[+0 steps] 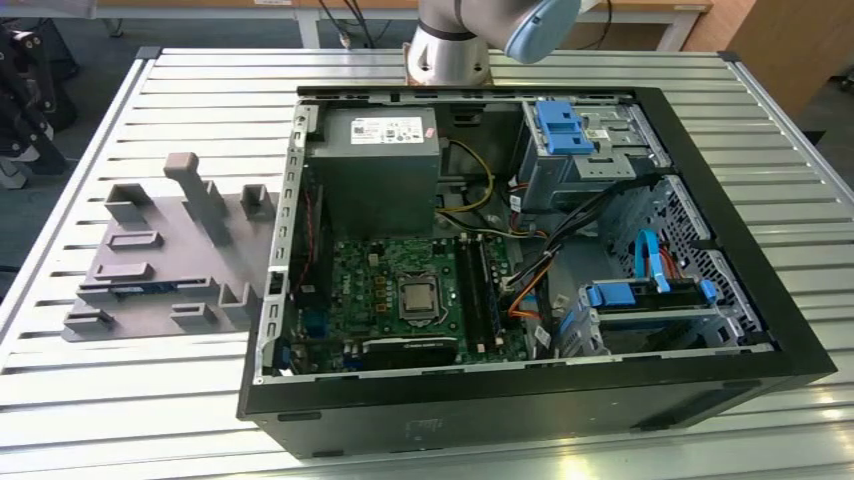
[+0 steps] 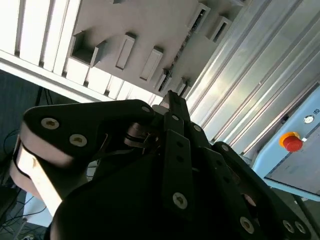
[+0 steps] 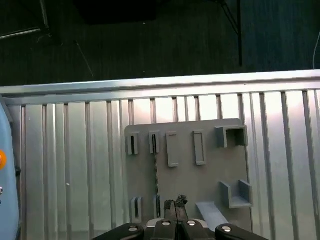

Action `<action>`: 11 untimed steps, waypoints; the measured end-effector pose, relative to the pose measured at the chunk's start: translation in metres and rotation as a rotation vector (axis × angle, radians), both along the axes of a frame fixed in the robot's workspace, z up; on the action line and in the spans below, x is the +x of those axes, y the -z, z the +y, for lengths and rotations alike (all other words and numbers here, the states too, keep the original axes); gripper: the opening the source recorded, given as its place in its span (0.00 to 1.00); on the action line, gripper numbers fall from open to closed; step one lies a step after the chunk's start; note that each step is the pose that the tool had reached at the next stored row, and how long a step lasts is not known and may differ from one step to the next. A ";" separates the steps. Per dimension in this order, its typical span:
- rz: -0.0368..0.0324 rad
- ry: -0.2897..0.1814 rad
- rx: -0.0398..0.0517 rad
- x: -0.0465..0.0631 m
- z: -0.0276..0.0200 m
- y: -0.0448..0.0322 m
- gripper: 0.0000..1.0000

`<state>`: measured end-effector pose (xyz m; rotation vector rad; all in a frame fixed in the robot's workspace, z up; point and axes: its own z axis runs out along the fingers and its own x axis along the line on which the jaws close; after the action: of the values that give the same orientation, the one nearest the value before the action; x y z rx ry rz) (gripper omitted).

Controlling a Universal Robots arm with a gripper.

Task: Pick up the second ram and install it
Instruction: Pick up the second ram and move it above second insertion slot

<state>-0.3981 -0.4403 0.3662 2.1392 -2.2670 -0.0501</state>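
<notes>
Hovering above the grey holder point(image 3: 212, 172), my hand point(image 3: 174, 204) looks closed and empty; I judge the second ram point(image 3: 156, 175) not yet lifted.

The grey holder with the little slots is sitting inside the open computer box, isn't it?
Not inside. The grey holder with the little slots lies on the slatted table, beside the open computer box and to the exterior view's left of it. The exterior view shows this.
</notes>
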 end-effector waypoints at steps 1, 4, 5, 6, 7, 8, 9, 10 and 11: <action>-0.0009 -0.009 0.0000 0.000 0.0000 0.0003 0.11; -0.0057 -0.033 -0.0001 0.000 0.0000 0.0015 0.11; -0.0073 -0.041 0.0000 0.000 0.0000 0.0019 0.17; -0.0088 -0.049 0.0000 0.000 0.0000 0.0023 0.17; -0.0101 -0.057 -0.0001 0.000 0.0000 0.0027 0.17; -0.0115 -0.064 -0.0001 0.000 0.0000 0.0030 0.17; -0.0127 -0.071 -0.0001 0.000 0.0000 0.0034 0.17; -0.0139 -0.078 0.0000 0.000 0.0000 0.0039 0.17; -0.0148 -0.083 0.0001 -0.001 -0.0001 0.0044 0.18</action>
<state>-0.3989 -0.4403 0.3617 2.2382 -2.1833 -0.0329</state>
